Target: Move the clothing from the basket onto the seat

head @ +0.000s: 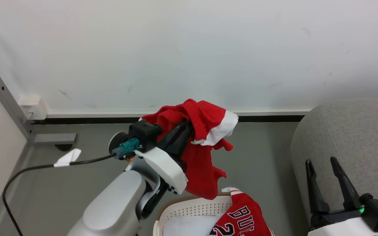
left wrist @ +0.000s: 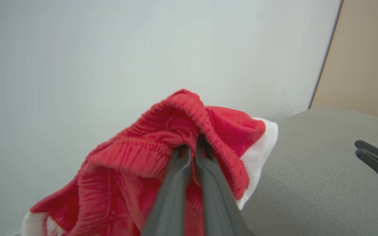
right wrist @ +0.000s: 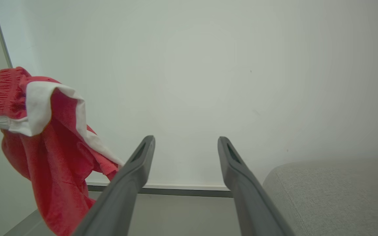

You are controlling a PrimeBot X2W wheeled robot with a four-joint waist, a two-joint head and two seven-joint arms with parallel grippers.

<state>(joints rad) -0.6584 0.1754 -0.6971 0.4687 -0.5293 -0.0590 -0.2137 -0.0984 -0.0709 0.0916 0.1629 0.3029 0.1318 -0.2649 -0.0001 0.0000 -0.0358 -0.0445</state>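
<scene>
My left gripper (head: 185, 126) is shut on the ribbed edge of a red piece of clothing with a broad white band (head: 205, 131), which hangs in the air above the basket (head: 189, 209). In the left wrist view the fingers (left wrist: 176, 183) pinch the bunched red cloth (left wrist: 162, 147). The red "BULLS" jersey (head: 244, 216) lies over the cream basket's right side. The light-grey seat (head: 349, 131) stands to the right. My right gripper (head: 323, 164) hovers open at the seat's near edge, nothing between its fingers (right wrist: 133, 173). From the right wrist the hanging red piece (right wrist: 44, 154) shows at left.
A white wall (head: 189, 49) with a dark baseboard runs behind. A black cable (head: 28, 170) hangs in front of the grey floor at left, near a metal post (head: 8, 101) and a white wall box (head: 31, 106). White cloth (head: 189, 226) lies inside the basket.
</scene>
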